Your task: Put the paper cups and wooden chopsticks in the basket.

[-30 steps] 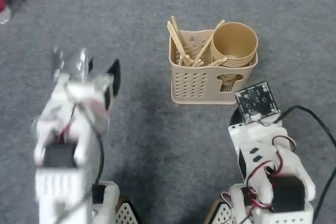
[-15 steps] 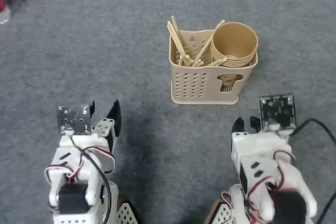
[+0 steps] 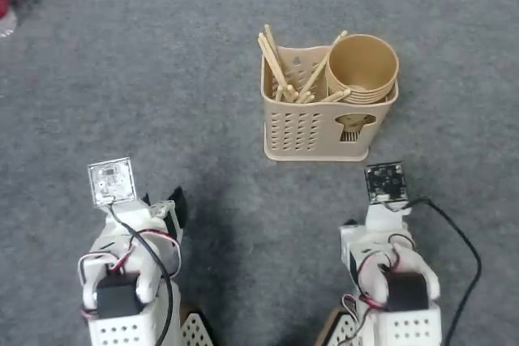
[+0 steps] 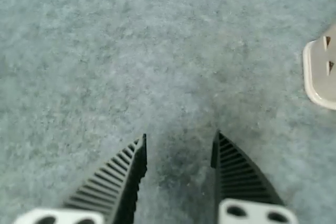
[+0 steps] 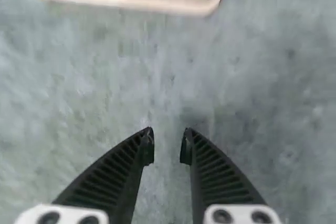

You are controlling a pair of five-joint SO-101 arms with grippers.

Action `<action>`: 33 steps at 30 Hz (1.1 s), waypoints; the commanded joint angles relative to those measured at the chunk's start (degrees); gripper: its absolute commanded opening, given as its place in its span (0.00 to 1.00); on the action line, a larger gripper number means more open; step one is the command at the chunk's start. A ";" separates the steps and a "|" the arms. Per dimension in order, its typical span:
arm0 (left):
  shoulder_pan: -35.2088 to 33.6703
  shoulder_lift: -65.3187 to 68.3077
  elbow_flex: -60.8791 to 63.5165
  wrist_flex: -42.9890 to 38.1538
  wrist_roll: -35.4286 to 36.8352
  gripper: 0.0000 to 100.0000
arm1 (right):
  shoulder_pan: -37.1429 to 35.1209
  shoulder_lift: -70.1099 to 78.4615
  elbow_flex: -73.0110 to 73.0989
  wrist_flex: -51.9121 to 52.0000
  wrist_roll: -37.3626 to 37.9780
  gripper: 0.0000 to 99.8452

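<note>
**Overhead and wrist views of the two-arm workspace.** The basket stood on the grey carpeted surface, nearer the far edge than the near one and a little toward the right arm's side of the middle. The wooden chopsticks leaned upright in the compartment on the left arm's side, their tips rising above the rim. The paper cups sat nested, mouths up, in the compartment on the right arm's side. The left arm and the right arm were folded at the near edge, well apart from the basket. The left gripper hung over bare carpet with its jaws moderately wide and nothing between them. The right gripper also held nothing; its jaws were parted by a narrow gap and pointed toward the basket's base.
</note>
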 commanded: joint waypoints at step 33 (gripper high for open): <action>2.20 -0.97 10.07 -4.84 -25.58 0.04 | 4.09 -0.66 6.24 -4.79 26.64 0.01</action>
